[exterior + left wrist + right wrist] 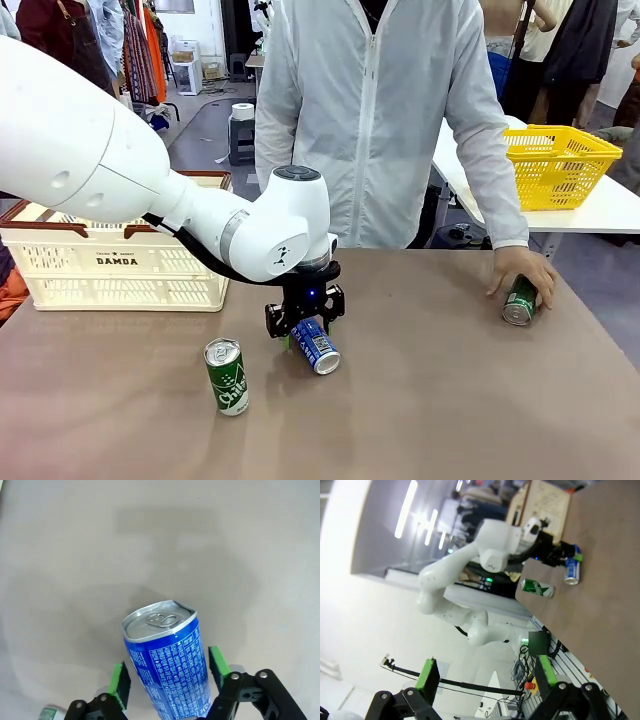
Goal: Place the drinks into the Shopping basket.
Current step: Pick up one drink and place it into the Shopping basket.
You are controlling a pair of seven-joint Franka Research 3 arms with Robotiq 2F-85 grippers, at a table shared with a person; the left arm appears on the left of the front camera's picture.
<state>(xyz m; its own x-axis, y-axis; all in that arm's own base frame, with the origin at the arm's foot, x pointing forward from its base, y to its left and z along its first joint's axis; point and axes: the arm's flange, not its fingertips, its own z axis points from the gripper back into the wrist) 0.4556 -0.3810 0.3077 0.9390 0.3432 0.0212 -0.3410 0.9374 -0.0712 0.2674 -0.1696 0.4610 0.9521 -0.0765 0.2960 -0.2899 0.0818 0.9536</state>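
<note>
A blue can (316,346) lies on its side on the brown table, silver bottom toward me. My left gripper (303,322) reaches down over it. In the left wrist view the can (170,665) sits between the green pads (120,685), which stand close to its sides with a thin gap at the right. A green can (227,377) with white script stands to the left of it. A person's hand rests on a slimmer green can (520,301) at the right. The Shopping basket (120,265) stands at the far left. My right gripper (485,672) is open and holds nothing.
A yellow mesh basket (560,165) sits on a white table at the back right. The person in a white jacket stands at the far edge of the table. Bare tabletop stretches across the front and middle right.
</note>
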